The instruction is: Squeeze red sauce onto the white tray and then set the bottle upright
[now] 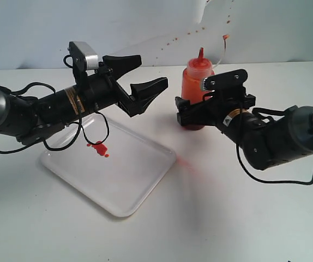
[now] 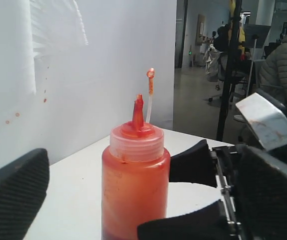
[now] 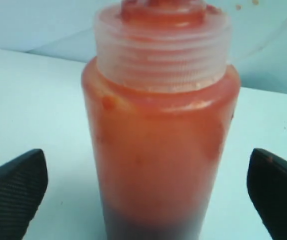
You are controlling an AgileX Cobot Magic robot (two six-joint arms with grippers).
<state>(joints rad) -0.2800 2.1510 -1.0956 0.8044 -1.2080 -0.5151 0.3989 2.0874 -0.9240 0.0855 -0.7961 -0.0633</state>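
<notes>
Exterior view: you had the bottle (image 1: 192, 82) standing upright on the table, off the white tray (image 1: 129, 180) and beyond its right corner. The right gripper (image 1: 196, 112) straddled the bottle's lower body, fingers spread wide. Your left gripper (image 1: 153, 69) hung over the tray's far edge, fingers apart and empty. Red sauce (image 1: 98, 147) lay on the tray.

Left wrist view: the bottle stood ahead of the left fingers (image 2: 13, 192), untouched.

Right wrist view: the bottle stood between the right fingers (image 3: 13, 195), with a gap on each side.

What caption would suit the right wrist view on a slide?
Bottle stands upright inside the open right gripper, untouched.
</notes>
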